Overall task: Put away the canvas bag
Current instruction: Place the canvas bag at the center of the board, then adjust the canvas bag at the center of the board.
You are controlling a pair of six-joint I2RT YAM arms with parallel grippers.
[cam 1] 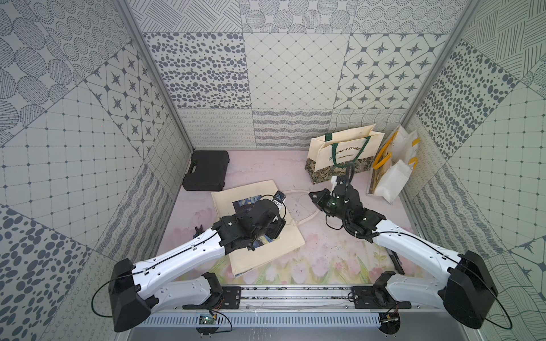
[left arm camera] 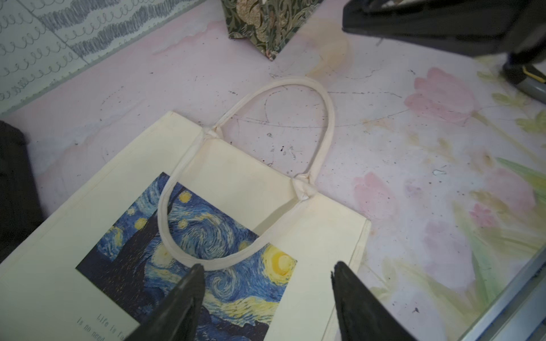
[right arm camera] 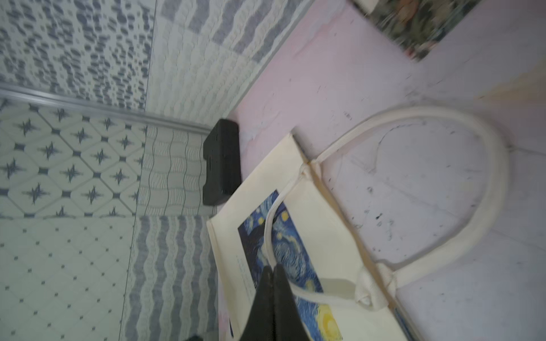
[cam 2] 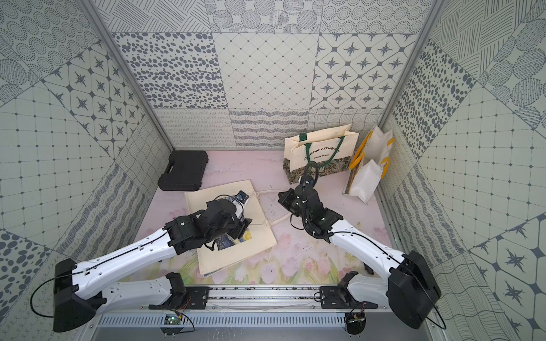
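You have bare table (cam 1: 266, 168) at the back, between the black case (cam 1: 206, 169) in the left corner and the standing tote (cam 1: 339, 153). White bags (cam 1: 393, 177) crowd the right wall beside it. The canvas bag (cam 1: 266, 257) lies flat mid-table, one handle (left arm camera: 326, 118) looped out toward the tote.

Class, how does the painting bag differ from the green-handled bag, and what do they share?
Pose: the painting bag lies flat; the green-handled bag stands upright. Handles: the painting bag's are cream; the green-handled bag's are green. Print: the painting bag shows a blue starry picture; the green-handled bag has lettering above a dark leafy band. Both are cream.
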